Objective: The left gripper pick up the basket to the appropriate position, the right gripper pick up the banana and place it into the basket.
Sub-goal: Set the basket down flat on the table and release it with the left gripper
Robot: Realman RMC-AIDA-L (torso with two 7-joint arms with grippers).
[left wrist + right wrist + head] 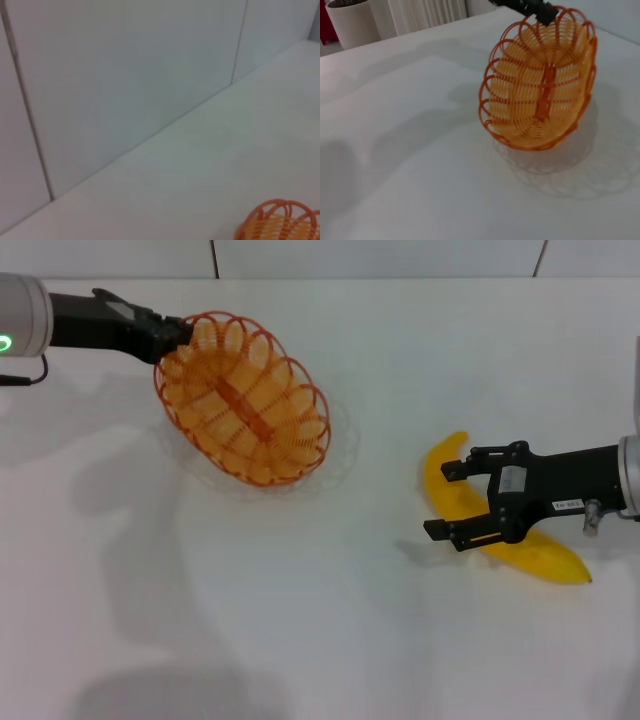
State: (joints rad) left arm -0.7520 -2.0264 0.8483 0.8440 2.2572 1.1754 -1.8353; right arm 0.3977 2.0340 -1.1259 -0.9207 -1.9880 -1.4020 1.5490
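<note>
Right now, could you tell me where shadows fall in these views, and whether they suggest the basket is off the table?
Head view: a faint looped shadow lies beside the basket, gripped at its rim by the left gripper; soft arm shadows cross the table. Right wrist view: the basket's wire shadow spreads beneath its tilted body, suggesting it is lifted. Left wrist view: even light, no clear shadow.

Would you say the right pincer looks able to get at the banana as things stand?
Probably yes: the right pincer is open right over the banana with nothing between them, while the left pincer holds the basket well aside.
</note>
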